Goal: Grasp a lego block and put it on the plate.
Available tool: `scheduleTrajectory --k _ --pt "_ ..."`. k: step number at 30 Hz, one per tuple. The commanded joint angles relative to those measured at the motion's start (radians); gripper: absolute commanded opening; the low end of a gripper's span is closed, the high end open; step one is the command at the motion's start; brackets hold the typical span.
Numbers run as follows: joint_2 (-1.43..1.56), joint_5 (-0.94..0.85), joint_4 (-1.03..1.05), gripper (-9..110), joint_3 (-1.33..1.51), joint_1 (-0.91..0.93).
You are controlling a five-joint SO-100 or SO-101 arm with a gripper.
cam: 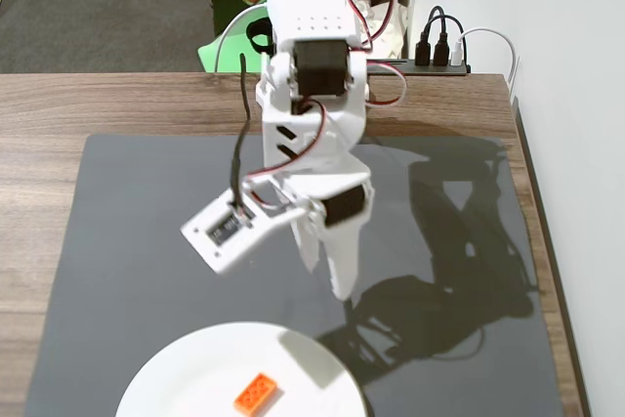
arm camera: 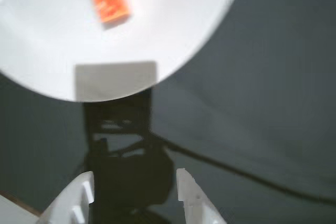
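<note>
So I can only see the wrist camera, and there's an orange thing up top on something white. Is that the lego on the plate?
Observer: Yes. In the fixed view the lego block lies flat on the plate, near its middle, studs up.
Operator: Is the claw holding anything?
Observer: No. The gripper hangs above the dark mat, beyond the plate's far rim, with nothing in it.
Operator: What's that black blobby shape under the claw?
Observer: It's the arm's shadow. The fixed view shows it spreading over the mat to the right of the arm.
Operator: Is there anything else on the table?
Observer: At the far edge a black power strip with plugs in it.
</note>
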Motion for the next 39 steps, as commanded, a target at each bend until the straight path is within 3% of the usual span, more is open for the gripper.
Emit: scheduleTrajectory --k 1,14,21,39 --pt "0.060 0.069 0.034 21 -0.038 -0.009" --pt "0.353 0.253 0.000 22 0.242 -0.005" --pt "0.684 0.308 -0.132 22 0.607 0.009" --pt "1.218 0.400 -0.261 23 1.155 -0.011"
